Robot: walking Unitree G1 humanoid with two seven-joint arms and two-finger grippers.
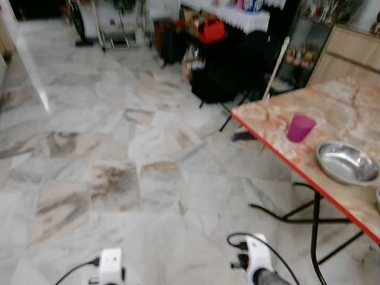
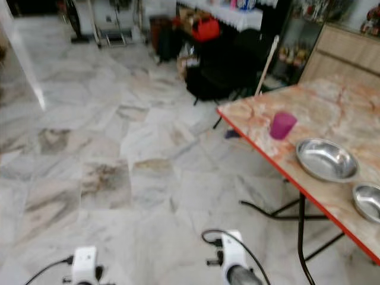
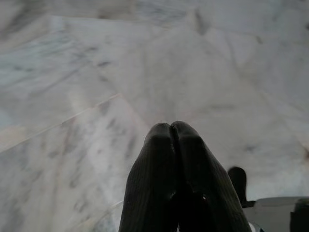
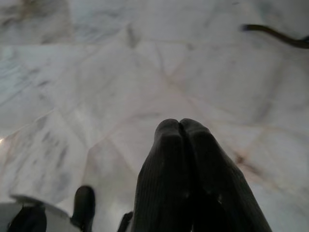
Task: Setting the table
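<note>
Table setting barely begun, approach to the surface not yet finished.

Wide marble floor (image 1: 119,154) ahead and underfoot; off to the right, a folding surface (image 1: 350,113) with marbled top, red edge and black legs, well apart from both arms. Already laid on it: a large steel bowl (image 2: 326,159) near the front edge, a second steel bowl (image 2: 368,202) just beside it toward the near end, a purple cup (image 1: 300,127) farther back. No plates or cutlery to be made out there, so most of the laying judged still to do. Left claw (image 3: 173,126) pressed together, empty, pointing at the floor; right claw (image 4: 180,122) likewise together and empty, hanging low.
</note>
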